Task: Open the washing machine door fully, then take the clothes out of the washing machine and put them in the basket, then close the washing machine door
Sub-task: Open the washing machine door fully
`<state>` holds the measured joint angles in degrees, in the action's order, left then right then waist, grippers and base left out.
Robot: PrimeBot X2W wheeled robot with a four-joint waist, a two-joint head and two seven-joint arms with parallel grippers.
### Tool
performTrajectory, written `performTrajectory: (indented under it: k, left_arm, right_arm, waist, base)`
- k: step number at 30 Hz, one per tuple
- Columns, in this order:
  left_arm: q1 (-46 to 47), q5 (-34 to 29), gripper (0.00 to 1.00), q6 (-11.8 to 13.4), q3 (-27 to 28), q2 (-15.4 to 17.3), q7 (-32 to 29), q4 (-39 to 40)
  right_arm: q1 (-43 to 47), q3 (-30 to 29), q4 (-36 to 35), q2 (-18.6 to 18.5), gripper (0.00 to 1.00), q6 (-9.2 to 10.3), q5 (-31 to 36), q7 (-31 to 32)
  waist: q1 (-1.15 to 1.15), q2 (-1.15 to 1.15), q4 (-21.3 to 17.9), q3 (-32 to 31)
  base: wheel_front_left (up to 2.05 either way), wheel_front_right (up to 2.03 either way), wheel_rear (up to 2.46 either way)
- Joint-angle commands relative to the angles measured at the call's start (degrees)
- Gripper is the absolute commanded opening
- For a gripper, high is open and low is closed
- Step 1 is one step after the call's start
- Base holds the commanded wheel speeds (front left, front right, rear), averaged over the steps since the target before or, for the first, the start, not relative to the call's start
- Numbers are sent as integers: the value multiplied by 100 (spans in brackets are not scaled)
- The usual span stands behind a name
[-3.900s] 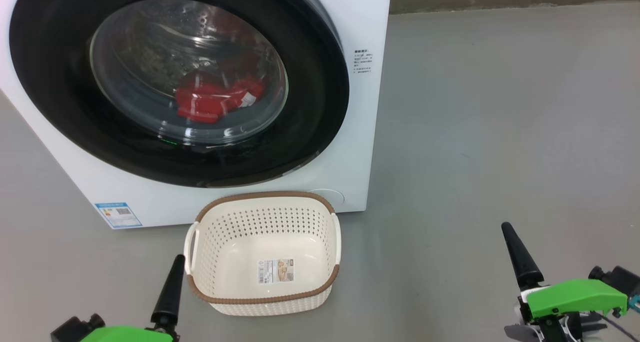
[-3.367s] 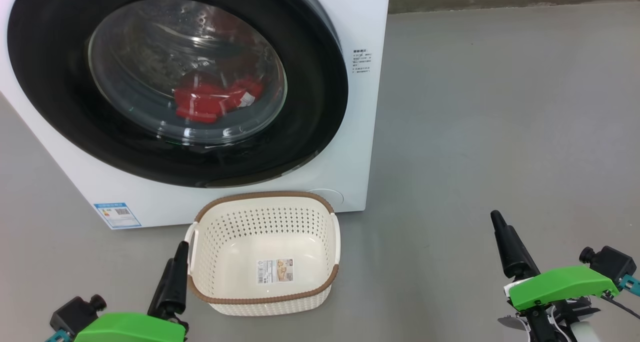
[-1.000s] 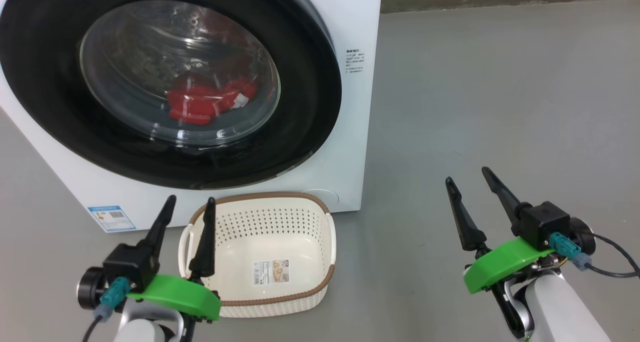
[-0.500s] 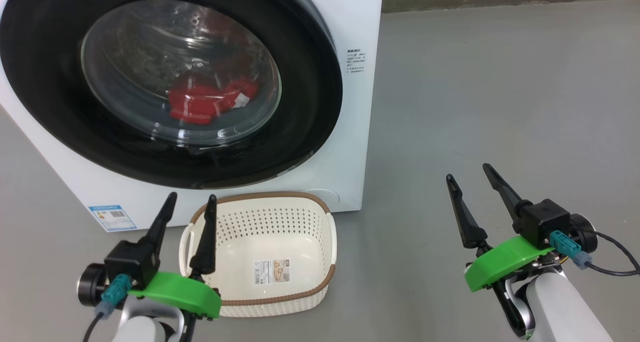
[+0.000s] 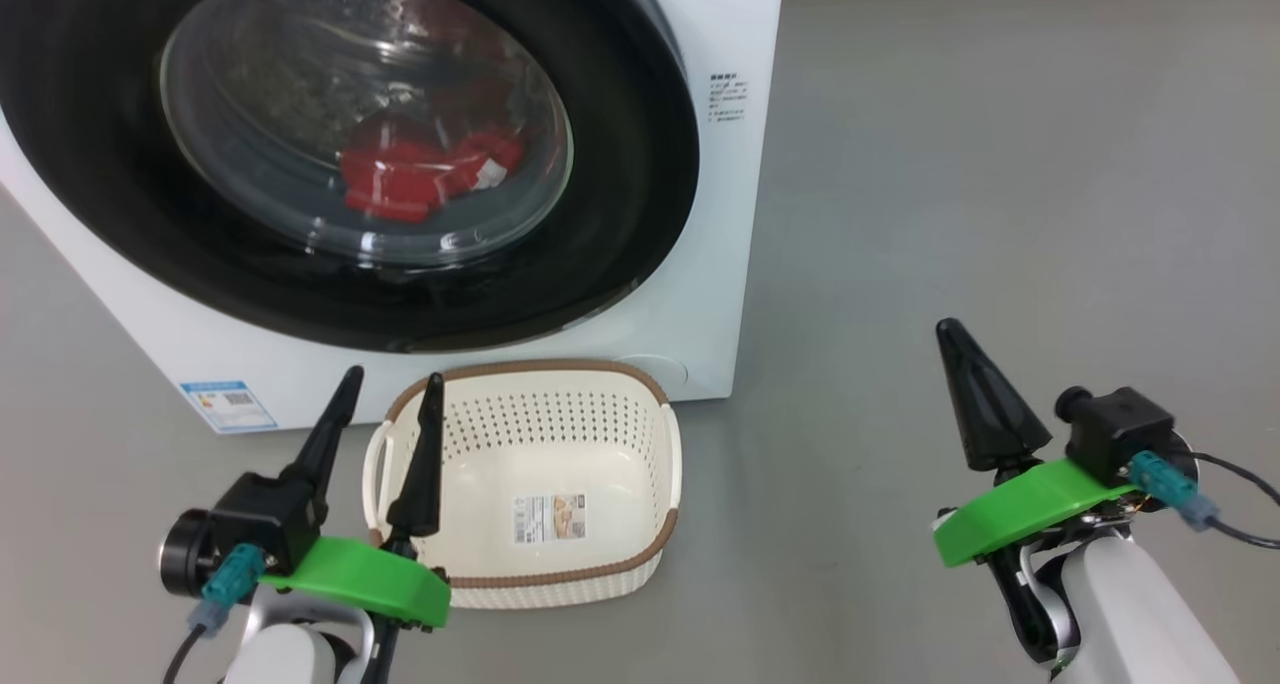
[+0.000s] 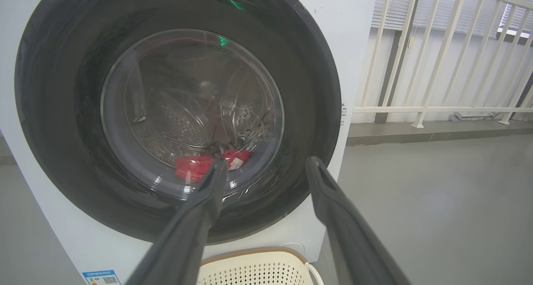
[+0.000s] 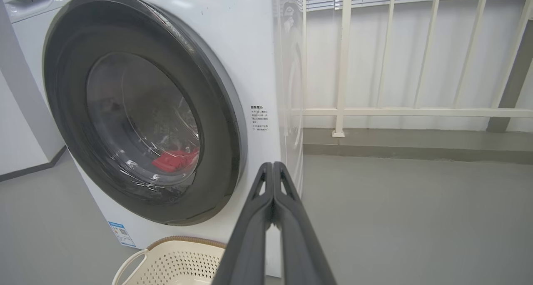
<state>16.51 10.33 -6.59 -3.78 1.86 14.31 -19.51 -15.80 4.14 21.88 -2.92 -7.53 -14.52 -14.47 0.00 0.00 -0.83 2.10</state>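
Note:
The white washing machine [image 5: 725, 214] stands ahead with its black-rimmed round door [image 5: 620, 214] closed. Red clothes [image 5: 420, 179] lie in the drum behind the glass, and the same clothes [image 6: 200, 168] [image 7: 175, 160] appear in both wrist views. The cream basket [image 5: 560, 574] with a brown rim sits empty on the floor in front of the machine. My left gripper [image 5: 390, 384] is open, its fingers on either side of the basket's left handle in the head view. My right gripper [image 5: 950, 329] is shut on nothing, out over bare floor to the machine's right. The right wrist view has its fingers [image 7: 272, 166] pressed together.
Grey floor [image 5: 1000, 164] spreads to the right of the machine. A white railing [image 7: 416, 110] on a low kerb runs behind it. A blue energy label [image 5: 228, 404] marks the machine's lower left corner.
My right gripper has closed from open to shut. The head camera has tipped a little, so the machine and basket sit higher in the picture. The left gripper stays open.

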Motion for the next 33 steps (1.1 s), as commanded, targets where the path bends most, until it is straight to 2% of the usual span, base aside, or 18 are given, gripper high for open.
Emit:
performTrajectory:
  k: [1,2,8,17,23,26,27,33]
  left_arm:
    - [241,30,100,-27,127,102,69,220]
    - [241,30,100,-27,127,102,69,220]
    - [293,73,100,-41,94,102,69,267]
    - [418,-53,100,-47,-3,102,69,415]
    - [513,-137,100,-30,-28,102,69,575]
    - [550,-145,100,-23,-13,102,69,669]
    - [575,-146,100,-21,-22,102,69,724]
    - [697,-153,100,-28,-50,102,69,848]
  right_arm:
    - [-292,57,-201,4,0,4,-280,-52]
    - [-292,57,-201,4,0,4,-280,-52]
    - [-450,23,-167,4,0,4,-1387,-52]
    - [-1069,63,122,4,0,4,-2333,40]
    - [-1580,72,178,3,0,4,-3327,404]
    - [-1804,33,177,-8,0,4,-3958,669]
    - [-1960,-28,160,-24,0,4,-4410,862]
    - [-2438,-119,6,-207,0,4,-5616,1506]
  waist:
    - [0,0,76,123]
    - [0,0,76,123]
    - [0,0,205,305]
    - [0,0,359,675]
    - [0,0,424,978]
    - [0,0,456,1138]
    - [0,0,483,1252]
    - [0,0,557,1584]
  base:
    - [0,0,0]
    - [0,0,0]
    - [0,0,0]
    - [0,0,0]
    - [0,0,0]
    - [0,0,0]
    - [0,0,0]
    - [0,0,0]
